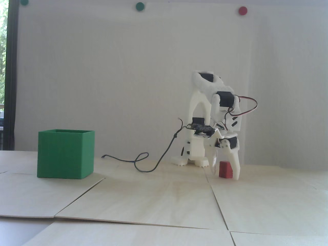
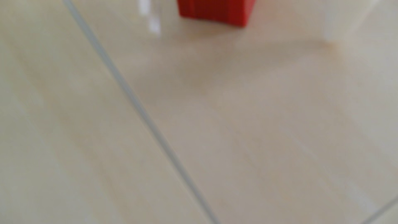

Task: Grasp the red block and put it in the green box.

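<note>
The fingers (image 1: 225, 175) stood spread, straddling the red block (image 1: 225, 169) upright on the desk (image 1: 164, 200), gripping nothing yet; the green box (image 1: 65, 155) sat far left of the block.

A plain white wall (image 1: 128, 77) with round green dots (image 1: 140, 6) and a red dot (image 1: 242, 10) is seen behind the pale wooden counter (image 1: 153, 194), and a bright window (image 1: 3, 51) is seen at the left.

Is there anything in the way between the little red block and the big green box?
Nothing visible blocks it. In the fixed view, the red block sits between the open gripper fingers at right, the green box stands at left. A thin dark cable lies farther back on the table.
</note>
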You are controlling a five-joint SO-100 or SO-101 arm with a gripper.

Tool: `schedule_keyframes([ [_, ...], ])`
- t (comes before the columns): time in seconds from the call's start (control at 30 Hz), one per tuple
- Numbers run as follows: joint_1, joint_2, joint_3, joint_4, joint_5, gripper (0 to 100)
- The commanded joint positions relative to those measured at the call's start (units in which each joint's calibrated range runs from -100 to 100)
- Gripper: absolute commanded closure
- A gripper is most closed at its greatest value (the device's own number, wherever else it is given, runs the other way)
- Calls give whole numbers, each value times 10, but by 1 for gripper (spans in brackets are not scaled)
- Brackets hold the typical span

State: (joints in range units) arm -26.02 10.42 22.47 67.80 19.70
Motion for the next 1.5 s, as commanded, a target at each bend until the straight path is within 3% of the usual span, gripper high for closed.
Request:
schedule_keyframes([
  [0.0, -9, -11, -29, -3, 17, 73],
  [0.97, -25, -14, -20, 43, 31, 73],
  [1.47, -60, -128, 136, -27, 25, 73],
])
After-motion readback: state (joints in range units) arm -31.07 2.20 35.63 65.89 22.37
